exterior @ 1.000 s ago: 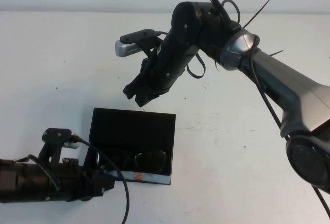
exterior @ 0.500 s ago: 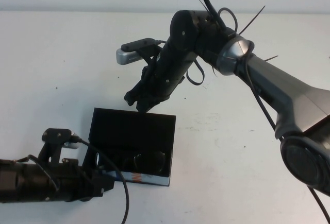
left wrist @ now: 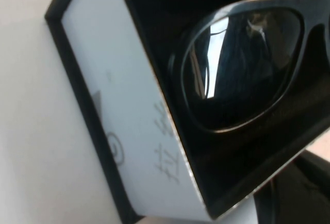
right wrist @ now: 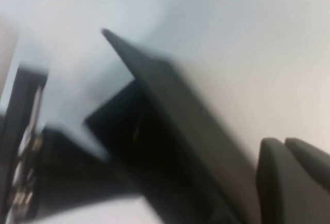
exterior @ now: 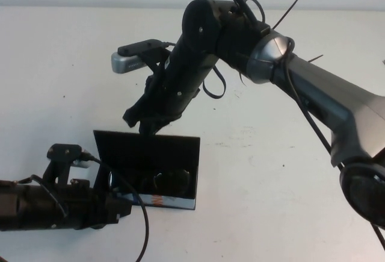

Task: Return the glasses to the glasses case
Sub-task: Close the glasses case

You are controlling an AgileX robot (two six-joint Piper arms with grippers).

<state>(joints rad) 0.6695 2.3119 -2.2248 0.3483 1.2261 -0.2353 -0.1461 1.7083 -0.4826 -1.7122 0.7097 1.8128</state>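
Note:
The black glasses case [exterior: 147,152] stands open near the table's front left, lid raised, its blue-white front side [exterior: 165,202] facing me. The dark glasses [exterior: 163,182] lie inside it; one lens [left wrist: 242,69] fills the left wrist view beside the case's pale left end [left wrist: 129,131]. My left gripper [exterior: 119,206] is at the case's front left corner and rests against the front side. My right gripper [exterior: 142,123] is shut and empty, its tips against the top edge of the lid. In the right wrist view the fingertips [right wrist: 289,183] sit together by the lid [right wrist: 170,110].
The white table [exterior: 289,171] stretches to the right and behind the case. The right arm [exterior: 313,93] reaches across from the right above the table. A cable [exterior: 139,214] loops from the left arm in front of the case.
My right gripper has swung left and down onto the lid's top edge. The left arm has stayed where it was.

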